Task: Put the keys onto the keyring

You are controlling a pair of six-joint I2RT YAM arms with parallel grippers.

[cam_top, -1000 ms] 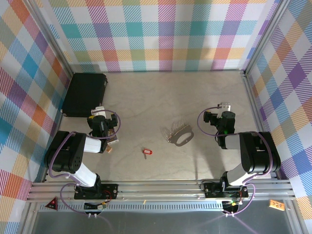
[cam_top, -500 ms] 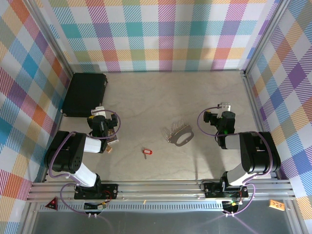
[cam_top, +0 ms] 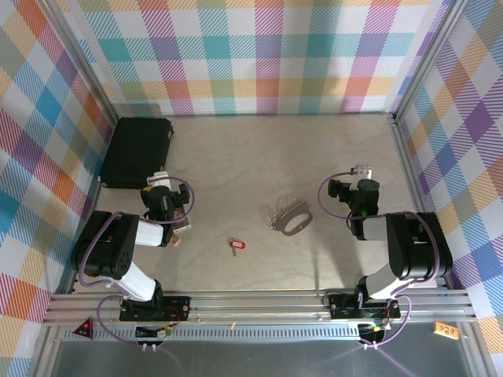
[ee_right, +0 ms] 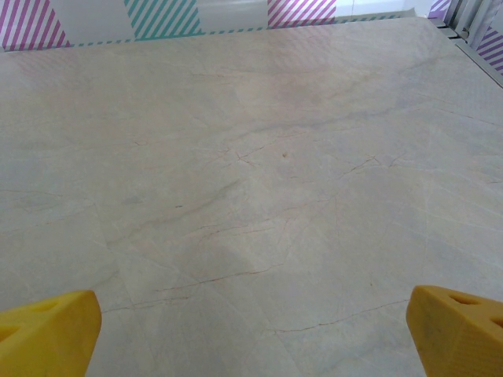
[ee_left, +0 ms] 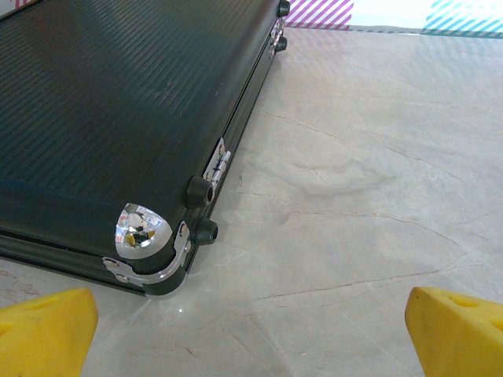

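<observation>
You're idling pre-grasp, left gripper (ee_left: 251,330) and right gripper (ee_right: 251,330) both gaping empty, so you're likely needing the key (cam_top: 237,245), near the keyring (cam_top: 291,217), first.

A black case (cam_top: 137,152) lies flat and closed in the far left corner of the pale, marble-veined tabletop (cam_top: 236,157), close to the left wall. Its lid is finely ribbed, with a shiny chrome cap (ee_left: 141,228) on the near corner, small black rubber feet (ee_left: 206,230) and a silver hinge (ee_left: 218,162) along the side edge. Pastel plaid walls (cam_top: 259,55) enclose the tabletop on three sides, and an aluminium rail (cam_top: 259,302) runs along its near edge.
</observation>
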